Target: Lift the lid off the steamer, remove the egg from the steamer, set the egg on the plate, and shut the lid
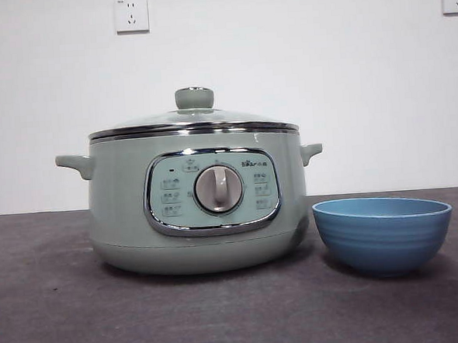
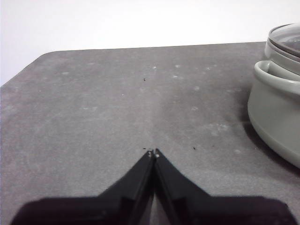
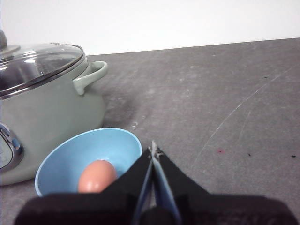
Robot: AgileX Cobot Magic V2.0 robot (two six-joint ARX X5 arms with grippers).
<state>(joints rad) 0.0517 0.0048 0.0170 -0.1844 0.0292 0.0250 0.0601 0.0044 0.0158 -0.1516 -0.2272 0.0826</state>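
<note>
With the tan egg [image 3: 97, 176] in the blue bowl [image 3: 70, 154] and the glass lid [image 1: 192, 118] seated on the sage-green steamer [image 1: 123, 217], both end effectors, left [image 2: 153, 153] and right [image 3: 153, 150], sit closed and empty, so nothing remains but to stay clear.

Place: probably a lab test bench, not a kitchen | I see a bare white wall [image 1: 301, 74]; two wall sockets [image 1: 131, 14]; a plain grey tabletop [image 2: 117, 103] beneath my claws

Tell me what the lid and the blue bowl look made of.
Lid: clear glass dome, see-through with highlights, in a shiny chrome-look rim; matte pale green knob, likely plastic. Bowl: opaque blue, faintly ridged, soft satin sheen; plastic or melamine at a guess, glazed ceramic not ruled out.
</note>
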